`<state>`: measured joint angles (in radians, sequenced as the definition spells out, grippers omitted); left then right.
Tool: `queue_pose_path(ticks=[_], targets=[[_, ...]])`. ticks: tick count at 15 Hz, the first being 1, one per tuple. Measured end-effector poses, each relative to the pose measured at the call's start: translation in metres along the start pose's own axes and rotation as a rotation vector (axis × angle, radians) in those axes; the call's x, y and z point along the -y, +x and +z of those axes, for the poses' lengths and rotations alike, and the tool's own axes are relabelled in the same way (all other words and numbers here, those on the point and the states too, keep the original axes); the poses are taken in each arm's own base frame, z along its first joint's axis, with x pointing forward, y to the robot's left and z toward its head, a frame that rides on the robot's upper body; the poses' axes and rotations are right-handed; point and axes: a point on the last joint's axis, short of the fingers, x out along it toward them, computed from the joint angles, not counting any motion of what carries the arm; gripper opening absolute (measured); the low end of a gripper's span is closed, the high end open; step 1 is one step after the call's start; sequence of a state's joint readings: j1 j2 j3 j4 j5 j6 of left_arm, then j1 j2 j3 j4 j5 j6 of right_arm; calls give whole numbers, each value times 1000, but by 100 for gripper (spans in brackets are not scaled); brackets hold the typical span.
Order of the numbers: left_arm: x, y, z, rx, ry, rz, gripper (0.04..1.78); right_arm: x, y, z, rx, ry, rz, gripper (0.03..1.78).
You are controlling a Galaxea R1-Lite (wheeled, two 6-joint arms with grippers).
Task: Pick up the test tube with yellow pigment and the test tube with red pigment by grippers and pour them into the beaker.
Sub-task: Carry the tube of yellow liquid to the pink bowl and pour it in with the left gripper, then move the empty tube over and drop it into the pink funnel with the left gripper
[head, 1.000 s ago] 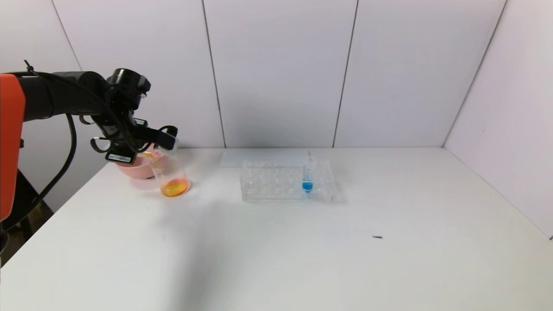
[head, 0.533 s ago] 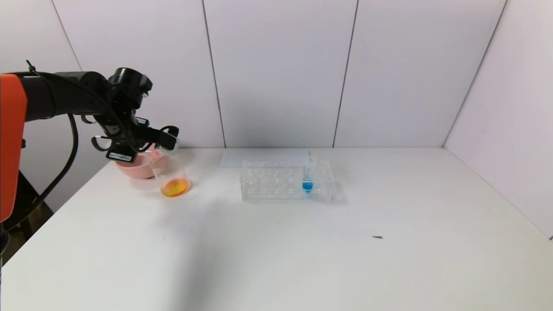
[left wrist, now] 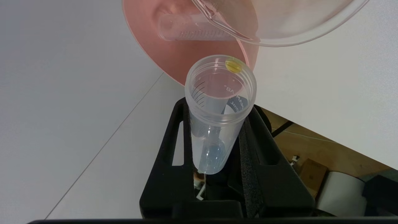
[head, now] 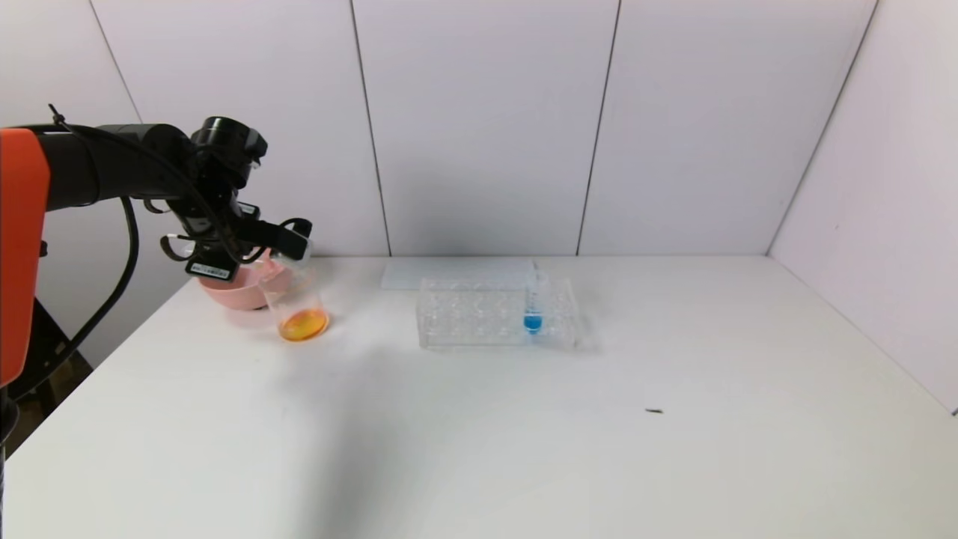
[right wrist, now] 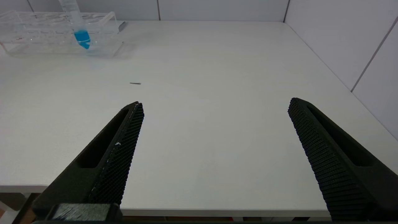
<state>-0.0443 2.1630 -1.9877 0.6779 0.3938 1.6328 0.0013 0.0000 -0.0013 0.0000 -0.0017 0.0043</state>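
My left gripper (head: 288, 239) is shut on the test tube with yellow pigment (head: 297, 251), tipped with its mouth over the beaker (head: 296, 303). In the left wrist view the tube (left wrist: 217, 124) sits between the jaws of the left gripper (left wrist: 217, 107). It looks almost empty, with one yellow drop (left wrist: 233, 65) on its rim. The beaker holds orange liquid (head: 303, 325); its rim (left wrist: 279, 31) also shows in the wrist view. No tube with red liquid is in view. My right gripper (right wrist: 214, 105) is open and empty, low over the table's front edge.
A pink bowl (head: 228, 288) stands behind the beaker, with an empty clear tube (left wrist: 192, 31) lying in it. A clear rack (head: 479, 314) mid-table holds a blue-liquid tube (head: 533, 303). A small dark speck (head: 654, 411) lies on the table.
My left gripper has stayed almost still with the tube. The yellow streak running into the beaker a second ago is gone.
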Motion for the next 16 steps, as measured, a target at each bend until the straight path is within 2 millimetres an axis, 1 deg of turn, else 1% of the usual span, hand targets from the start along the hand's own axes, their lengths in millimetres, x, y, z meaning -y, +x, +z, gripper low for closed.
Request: queue_pose_path(ticks=[6, 10, 12, 16], targets=[[0, -1, -3, 10, -13, 5, 44, 0, 0, 0, 0, 0, 0, 170], [-2, -8, -11, 64, -41, 24, 44, 0, 0, 0, 0, 0, 0, 170], [-4, -12, -16, 97, -100, 43, 44, 0, 0, 0, 0, 0, 0, 170], [-7, -21, -30, 171, -292, 75, 44, 0, 0, 0, 0, 0, 0, 170]])
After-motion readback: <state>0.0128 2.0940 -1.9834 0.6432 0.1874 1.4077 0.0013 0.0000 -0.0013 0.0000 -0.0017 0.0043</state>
